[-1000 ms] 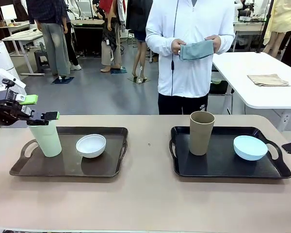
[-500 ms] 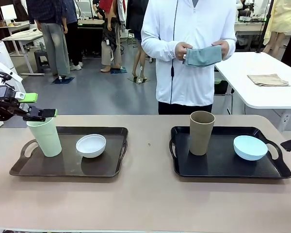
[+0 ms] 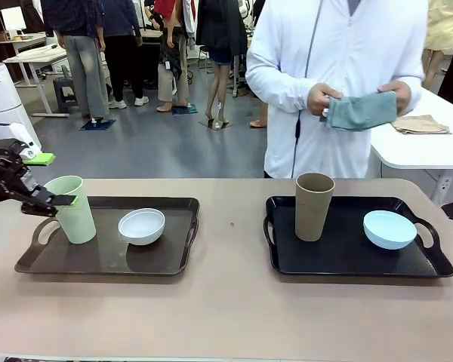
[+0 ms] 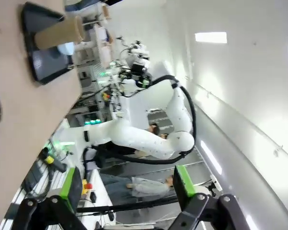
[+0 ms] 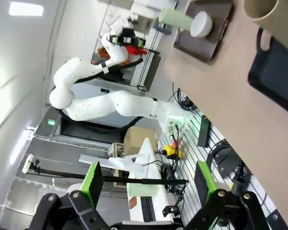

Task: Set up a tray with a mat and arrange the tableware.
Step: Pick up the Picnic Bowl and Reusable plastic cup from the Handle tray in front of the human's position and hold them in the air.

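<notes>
The left gripper (image 3: 51,181) hangs at the left end of the table (image 3: 226,317) with its jaws spread wide and nothing between them. Its near green pad sits right at the rim of the pale green cup (image 3: 72,210), though the front view does not settle whether the two touch. That cup stands upright at the left end of the brown tray (image 3: 106,260), with the white bowl (image 3: 142,225) just beside it. On the black tray (image 3: 347,260), the brown cup (image 3: 314,205) stands upright at the left and the light blue bowl (image 3: 389,228) rests at the right, well apart. At the far side, the person's hands (image 3: 322,99) hold a folded grey-green mat (image 3: 360,111) above the table. In its wrist view the right gripper (image 5: 149,187) is wide open and empty.
</notes>
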